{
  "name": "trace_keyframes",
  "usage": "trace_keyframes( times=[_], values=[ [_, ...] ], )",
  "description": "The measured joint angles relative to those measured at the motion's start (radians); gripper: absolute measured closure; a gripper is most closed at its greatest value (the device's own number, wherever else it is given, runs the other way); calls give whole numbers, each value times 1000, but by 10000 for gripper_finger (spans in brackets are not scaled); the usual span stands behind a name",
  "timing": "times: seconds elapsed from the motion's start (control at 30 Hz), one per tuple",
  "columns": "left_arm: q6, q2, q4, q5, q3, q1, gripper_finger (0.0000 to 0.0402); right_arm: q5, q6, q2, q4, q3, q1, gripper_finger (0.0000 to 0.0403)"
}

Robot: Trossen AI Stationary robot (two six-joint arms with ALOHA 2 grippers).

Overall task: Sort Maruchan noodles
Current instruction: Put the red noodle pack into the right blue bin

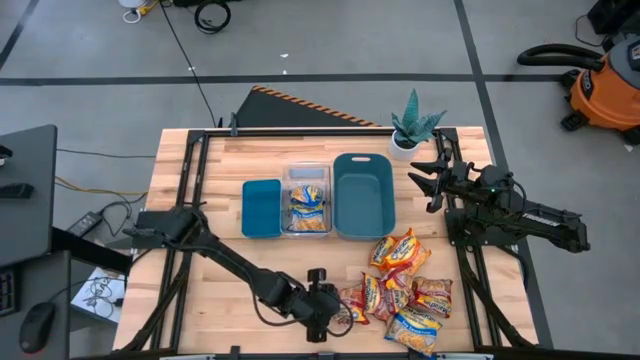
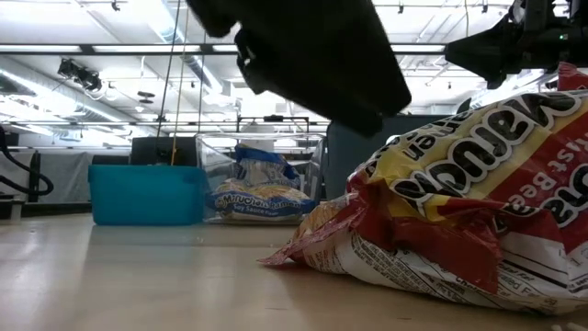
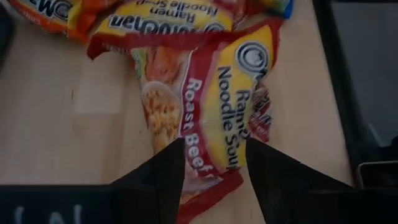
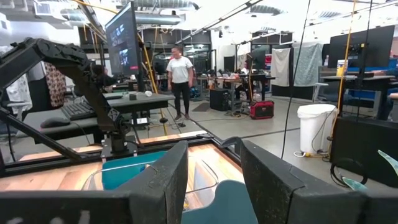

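Note:
Several Maruchan noodle packets [image 1: 405, 285] lie in a loose pile near the table's near right edge. Two more sit in the clear middle bin [image 1: 307, 198]. My left gripper [image 1: 338, 303] is low at the pile's left side, part open above a red-and-yellow Roast Beef packet [image 3: 211, 93], which also fills the right of the low view [image 2: 459, 211]. My right gripper [image 1: 425, 185] hangs open in the air at the far right of the table, beside the plant, touching nothing; its fingers [image 4: 214, 168] stand apart in the right wrist view. My left gripper has its two fingers apart above one short end of the Roast Beef packet. The crinkled plastic is not squeezed there. The fingers come at it from the table's left, slanting down. The packet's far end lies against the pile.
A small teal bin [image 1: 262, 207], the clear bin and a larger teal bin [image 1: 363, 195] stand in a row at mid table. A potted plant [image 1: 412, 128] sits at the far right corner. Bare wood lies left of the pile. A person stands in the room beyond.

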Motion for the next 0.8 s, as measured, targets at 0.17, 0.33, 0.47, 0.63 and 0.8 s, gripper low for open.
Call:
trace_keyframes(
  times=[0.17, 0.33, 0.47, 0.63, 0.8],
  values=[
    [0, 27, 20, 0, -2, 0, 229, 0, 0, 0, 0, 0, 0, 250],
    [-3, 47, 29, -3, -1, 0, 230, 1, 0, 0, 0, 0, 0, 250],
    [-8, 58, 38, -11, -2, 2, 230, -3, 0, 0, 0, 0, 0, 250],
    [-9, 58, 36, -11, -2, 3, 242, 0, 0, 0, 1, 0, 0, 250],
    [-9, 58, 36, -9, -2, 4, 278, 0, 0, 0, 0, 0, 0, 250]
  ],
)
